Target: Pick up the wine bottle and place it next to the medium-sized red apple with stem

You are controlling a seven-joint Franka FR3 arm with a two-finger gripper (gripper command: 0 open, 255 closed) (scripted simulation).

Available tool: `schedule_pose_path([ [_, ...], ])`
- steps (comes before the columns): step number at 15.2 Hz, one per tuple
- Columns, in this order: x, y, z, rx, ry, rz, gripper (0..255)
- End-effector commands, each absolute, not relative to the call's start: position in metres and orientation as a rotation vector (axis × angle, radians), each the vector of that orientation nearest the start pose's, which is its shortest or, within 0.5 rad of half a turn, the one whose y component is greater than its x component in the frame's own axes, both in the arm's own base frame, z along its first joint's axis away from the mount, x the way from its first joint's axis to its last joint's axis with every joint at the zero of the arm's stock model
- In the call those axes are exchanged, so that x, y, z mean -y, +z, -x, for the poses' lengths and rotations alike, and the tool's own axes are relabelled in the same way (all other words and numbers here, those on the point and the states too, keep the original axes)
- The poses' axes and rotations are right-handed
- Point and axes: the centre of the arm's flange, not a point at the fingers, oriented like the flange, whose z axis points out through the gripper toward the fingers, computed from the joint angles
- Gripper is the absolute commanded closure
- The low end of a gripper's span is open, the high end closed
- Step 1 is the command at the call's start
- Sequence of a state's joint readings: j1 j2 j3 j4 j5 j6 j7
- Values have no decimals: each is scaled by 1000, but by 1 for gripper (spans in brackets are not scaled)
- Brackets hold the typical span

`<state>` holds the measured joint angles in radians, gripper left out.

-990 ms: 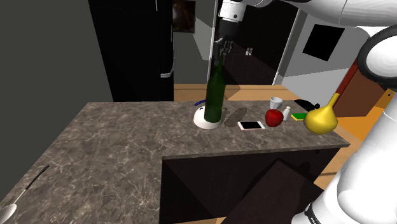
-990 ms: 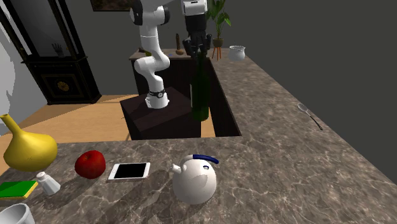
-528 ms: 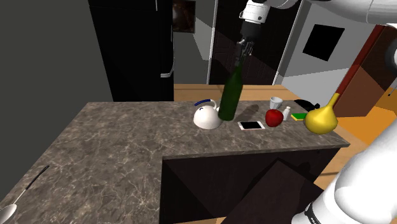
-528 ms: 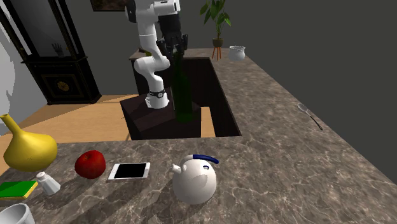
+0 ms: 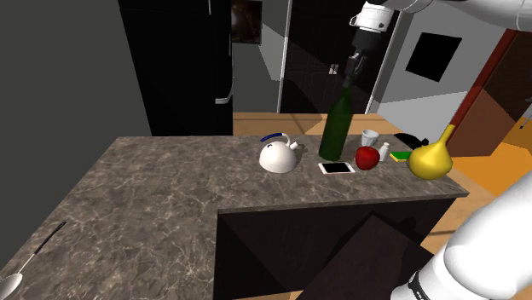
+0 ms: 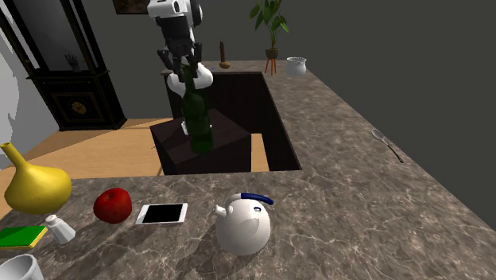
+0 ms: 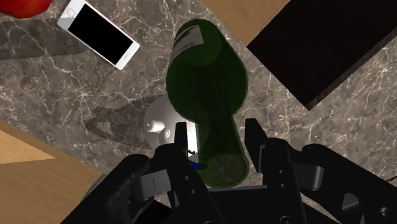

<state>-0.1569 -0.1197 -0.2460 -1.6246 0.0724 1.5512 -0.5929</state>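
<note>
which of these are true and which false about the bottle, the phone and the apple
1. The gripper is shut on the neck of the wine bottle. True.
2. The wine bottle lies on its side. False: it hangs nearly upright from the gripper.
3. The phone lies between the white kettle and the apple. True.
4. The apple is green. False: it is red.

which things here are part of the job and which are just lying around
Job: wine bottle, held in the end effector; red apple.
Lying about: white kettle, phone, yellow vase, spoon, white cup.
</note>
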Motion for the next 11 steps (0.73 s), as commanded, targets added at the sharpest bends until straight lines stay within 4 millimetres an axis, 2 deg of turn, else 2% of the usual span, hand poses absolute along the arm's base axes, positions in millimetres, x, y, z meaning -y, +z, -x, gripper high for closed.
schedule_pose_path([
  [1, 227, 656, -458, 300, -132, 3055, 255],
  [11, 340, 656, -391, 300, -132, 3055, 255],
])
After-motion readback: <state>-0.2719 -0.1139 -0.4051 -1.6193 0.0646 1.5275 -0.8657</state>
